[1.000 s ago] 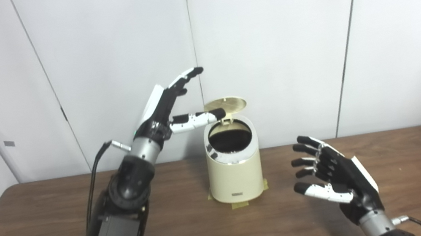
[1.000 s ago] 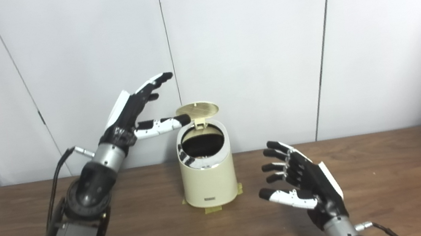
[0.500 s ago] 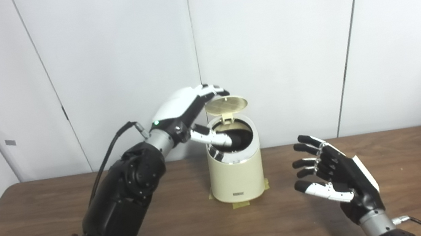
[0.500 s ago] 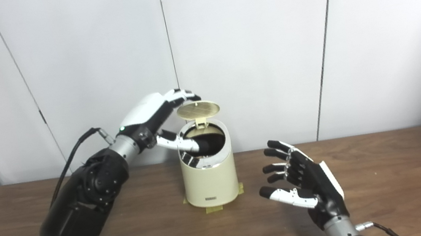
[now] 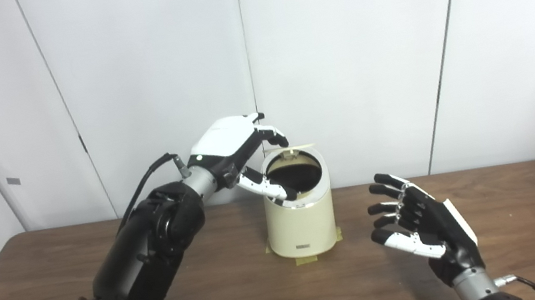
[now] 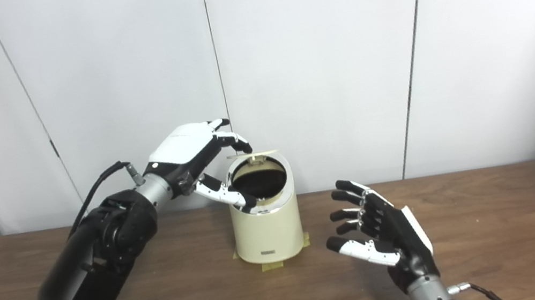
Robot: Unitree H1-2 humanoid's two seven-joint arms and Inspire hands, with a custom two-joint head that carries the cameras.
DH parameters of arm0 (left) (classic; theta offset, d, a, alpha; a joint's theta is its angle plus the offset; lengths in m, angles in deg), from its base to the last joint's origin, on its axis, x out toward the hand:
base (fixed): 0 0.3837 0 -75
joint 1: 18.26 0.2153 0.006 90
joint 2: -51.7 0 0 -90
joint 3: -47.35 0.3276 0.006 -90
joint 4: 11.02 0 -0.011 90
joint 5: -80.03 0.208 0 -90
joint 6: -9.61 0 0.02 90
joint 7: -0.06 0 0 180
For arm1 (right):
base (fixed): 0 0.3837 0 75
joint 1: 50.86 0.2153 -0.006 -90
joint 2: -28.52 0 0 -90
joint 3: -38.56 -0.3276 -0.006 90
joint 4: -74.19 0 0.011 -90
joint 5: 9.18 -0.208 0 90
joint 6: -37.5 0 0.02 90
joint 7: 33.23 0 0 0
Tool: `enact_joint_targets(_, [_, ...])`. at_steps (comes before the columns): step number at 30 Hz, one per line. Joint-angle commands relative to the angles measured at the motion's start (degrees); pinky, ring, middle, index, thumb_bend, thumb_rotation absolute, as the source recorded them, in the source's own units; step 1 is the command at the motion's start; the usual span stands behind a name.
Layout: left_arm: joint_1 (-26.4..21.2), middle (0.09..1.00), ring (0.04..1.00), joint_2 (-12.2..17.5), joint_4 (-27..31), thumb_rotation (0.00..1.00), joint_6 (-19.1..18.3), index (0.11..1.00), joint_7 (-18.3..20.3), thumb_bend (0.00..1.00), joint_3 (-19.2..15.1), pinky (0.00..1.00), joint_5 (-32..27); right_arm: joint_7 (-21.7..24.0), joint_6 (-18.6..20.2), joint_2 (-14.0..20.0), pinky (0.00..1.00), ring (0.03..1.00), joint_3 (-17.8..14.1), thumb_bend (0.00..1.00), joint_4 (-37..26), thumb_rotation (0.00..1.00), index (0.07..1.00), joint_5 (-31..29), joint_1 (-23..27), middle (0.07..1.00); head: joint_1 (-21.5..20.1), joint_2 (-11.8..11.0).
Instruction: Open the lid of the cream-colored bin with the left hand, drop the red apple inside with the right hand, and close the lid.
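The left hand (image 5: pixel 232 148) reaches over the cream-colored bin (image 5: pixel 301 220), fingers curled apart above the tilted lid (image 5: pixel 294 148), thumb on the near left rim, gripping nothing; the bin's mouth shows dark, its lid partly raised; the right hand (image 5: pixel 422 232) hovers right of the bin, fingers spread, empty; no apple shows.

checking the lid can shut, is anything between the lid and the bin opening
Yes. The left hand has its thumb lying over the near left rim of the bin, just inside the opening. The lid is tipped partway down at the back, under the fingers. Nothing else shows in the gap.
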Motion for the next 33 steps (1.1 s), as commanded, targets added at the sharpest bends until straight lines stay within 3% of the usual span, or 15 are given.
enact_joint_targets(1, [-2.42,0.778,0.982,1.05,2.8,0.49,0.56,0.746,-0.1,1.0,-0.82,1.0,0.34,-0.37,-0.22,-0.16,0.55,0.653,0.08,0.88,-2.35,0.28,0.791,-0.06,2.2,0.776,0.01,0.08])
enact_joint_targets(5, [-2.29,0.772,0.982,1.2,4.17,0.48,1.09,0.745,0.91,1.0,-1.15,1.0,0.02,-0.76,1.51,-0.79,0.55,0.647,0.08,0.88,-3.43,0.26,0.787,-0.29,2.12,0.773,-0.26,0.2])
enact_joint_targets(18, [0.08,0.772,0.967,1.06,5.4,0.53,3.38,0.744,1.96,1.0,-0.77,1.0,0.39,-1.21,1.48,-1.5,0.55,0.616,0.4,0.88,-3.85,0.25,0.776,0.52,2.42,0.762,-1.09,0.71])
enact_joint_targets(20, [0.6,0.768,0.96,0.89,5.52,0.47,3.59,0.739,2.06,1.0,-0.66,1.0,0.61,-1.22,1.27,-1.44,0.55,0.619,0.47,0.88,-3.91,0.26,0.78,0.74,2.46,0.766,-1.23,0.81])
enact_joint_targets(24, [1.51,0.759,0.955,1.1,6.37,0.41,3.61,0.735,2.88,1.0,0.26,1.0,2.18,-1.28,1.4,-1.36,0.57,0.622,0.54,0.88,-4.23,0.27,0.783,0.93,2.46,0.769,-1.49,1.11])
enact_joint_targets(33, [2.06,0.76,0.951,1.88,6.24,0.44,3.35,0.716,5.23,1.0,3.05,1.0,7.81,-1.29,1.37,-1.22,0.58,0.611,0.43,0.88,-4.2,0.25,0.777,0.43,2.59,0.765,-1.44,1.6])
